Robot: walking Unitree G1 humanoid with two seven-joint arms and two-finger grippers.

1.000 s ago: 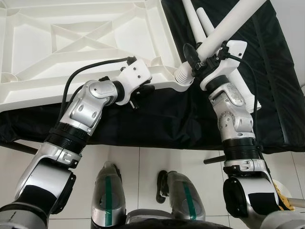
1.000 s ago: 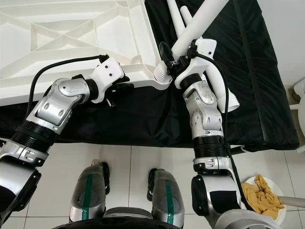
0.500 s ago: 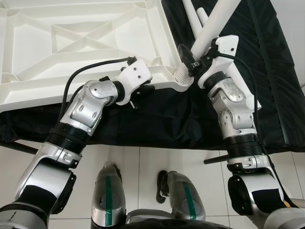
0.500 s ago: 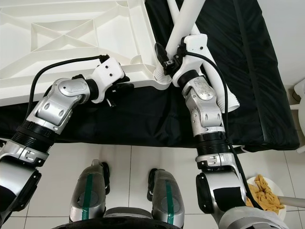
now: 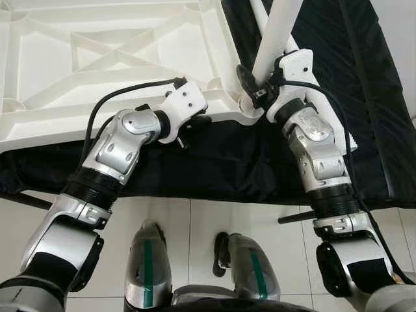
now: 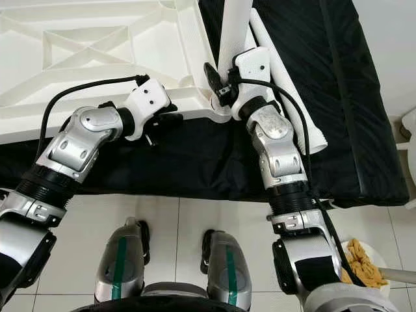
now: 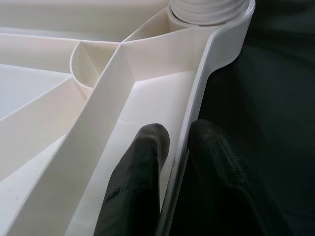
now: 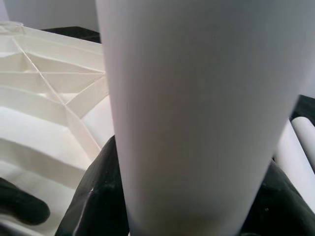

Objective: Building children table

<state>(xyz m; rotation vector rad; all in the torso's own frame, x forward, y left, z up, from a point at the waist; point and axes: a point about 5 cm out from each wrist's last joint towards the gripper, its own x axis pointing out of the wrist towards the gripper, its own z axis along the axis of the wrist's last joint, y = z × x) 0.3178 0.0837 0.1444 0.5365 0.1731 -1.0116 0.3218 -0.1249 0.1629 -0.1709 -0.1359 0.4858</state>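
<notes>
Top of white table leg (image 5: 276,32) beyond frame edge.

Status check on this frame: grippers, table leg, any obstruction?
Left gripper clamped on tabletop rim. Right gripper shut on table leg, threaded end at corner socket. Spare legs beside it, not blocking.

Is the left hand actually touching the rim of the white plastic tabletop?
Touching. The left wrist view shows the left hand pinching the white plastic tabletop's rim, one black finger pressed on each side.
</notes>
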